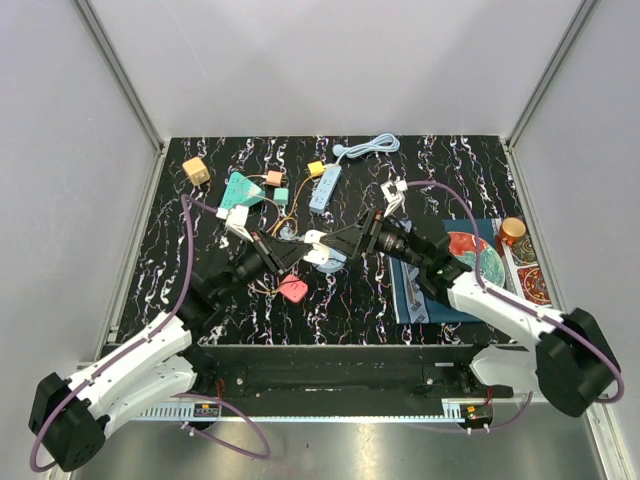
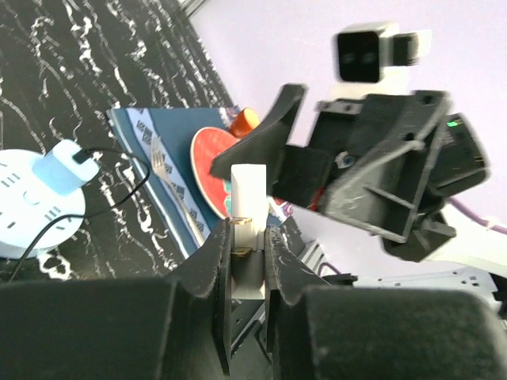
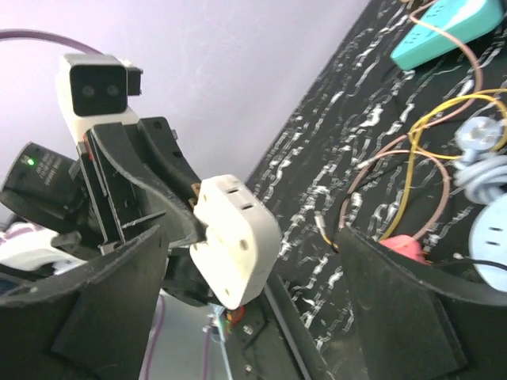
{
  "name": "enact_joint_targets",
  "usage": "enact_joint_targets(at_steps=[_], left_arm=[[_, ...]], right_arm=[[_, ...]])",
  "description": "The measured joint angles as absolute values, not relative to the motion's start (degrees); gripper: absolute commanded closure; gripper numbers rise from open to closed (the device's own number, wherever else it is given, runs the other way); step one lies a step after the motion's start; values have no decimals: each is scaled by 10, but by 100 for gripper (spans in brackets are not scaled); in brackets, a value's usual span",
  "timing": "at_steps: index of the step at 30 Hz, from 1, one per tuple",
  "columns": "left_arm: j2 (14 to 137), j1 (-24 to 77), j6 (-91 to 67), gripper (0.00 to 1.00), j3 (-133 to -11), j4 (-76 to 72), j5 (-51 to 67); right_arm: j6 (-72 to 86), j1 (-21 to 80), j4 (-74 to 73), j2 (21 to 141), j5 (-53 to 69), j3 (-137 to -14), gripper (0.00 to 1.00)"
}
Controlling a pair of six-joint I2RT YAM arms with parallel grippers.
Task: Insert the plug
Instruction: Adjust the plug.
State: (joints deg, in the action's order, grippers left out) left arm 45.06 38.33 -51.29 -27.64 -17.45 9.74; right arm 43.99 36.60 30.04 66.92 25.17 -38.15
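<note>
The plug (image 2: pixel 247 190), a white block with brass pins showing at its side, is off the worktop (image 1: pixel 450 170) and sits up in the air about the middle of the black marbled surface. It is pinched in the left jaws. Those jaws are drawn in narrow, one finger flat against each side of the plug's lower half, and its upper half stands clear above the fingertips (image 2: pixel 214 253). The right jaws face it from the other side and are spread wide. From the right wrist the plug's rounded white body (image 3: pixel 236 237) shows in the gap between the two dark fingers (image 3: pixel 119 301), and nothing is held there. From the left wrist one curved right finger (image 2: pixel 265 131) reaches in just behind the top of the plug; I can't tell whether it touches. On the worktop below and beside the meeting jaws lies a round white socket hub (image 2: pixel 24 210), with a pale blue charger (image 2: pixel 63 168) and its black lead plugged into it. A pink plug (image 1: pixel 293 290) lies nearer the arm bases, among yellow and brown cables (image 3: pixel 428 127). A teal power strip (image 3: pixel 444 28) lies farther back.
</note>
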Motion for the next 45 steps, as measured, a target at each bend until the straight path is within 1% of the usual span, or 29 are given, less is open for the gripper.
enact_joint_targets(at_steps=[2, 4, 5, 7, 8, 9, 11, 12, 13, 15, 16, 17, 19, 20, 23, 28, 33, 34, 41, 43, 45], left_arm=[[444, 383, -521, 100, -269, -195, 97], [439, 383, -529, 99, -262, -214, 98], [438, 383, -532, 99, -260, -224, 98], [438, 383, -539, 99, -256, -238, 98], [439, 383, -542, 99, -255, -243, 98], [439, 383, -545, 99, -254, -249, 98], [441, 383, -548, 97, -253, -257, 98], [442, 383, -550, 96, -253, -260, 98], [444, 383, -551, 91, -253, -264, 98], [445, 383, -555, 86, -253, -276, 100], [445, 383, -556, 82, -253, -279, 100], [445, 383, -558, 74, -253, -281, 100], [445, 383, -557, 67, -253, -282, 101], [446, 383, -553, 61, -253, -279, 100], [447, 383, -544, 54, -253, -271, 102], [453, 383, -538, 54, -248, -268, 120], [473, 382, -540, 60, -234, -301, 155], [476, 382, -540, 62, -230, -309, 163], [486, 382, -543, 63, -213, -351, 210], [486, 382, -542, 67, -210, -359, 214], [484, 382, -542, 73, -208, -362, 217]], right_arm=[[481, 364, 354, 699, 267, -371, 15], [514, 364, 401, 723, 280, -364, 17], [529, 364, 423, 734, 286, -361, 22], [550, 364, 458, 749, 297, -361, 28], [562, 364, 479, 756, 303, -361, 33], [571, 364, 497, 761, 308, -361, 42], [586, 364, 527, 767, 315, -361, 53], [590, 364, 536, 768, 318, -361, 64], [596, 364, 547, 769, 323, -361, 69], [602, 362, 553, 770, 325, -361, 79], [604, 361, 559, 770, 327, -361, 86], [605, 361, 559, 770, 327, -361, 89], [604, 360, 560, 769, 328, -361, 95], [601, 360, 556, 767, 328, -361, 97], [586, 360, 531, 755, 329, -361, 100], [566, 360, 500, 742, 330, -365, 100], [557, 360, 478, 742, 336, -370, 100], [557, 360, 476, 742, 337, -370, 100], [550, 360, 465, 740, 337, -373, 100], [547, 360, 458, 736, 337, -376, 100], [544, 359, 450, 733, 338, -380, 100]])
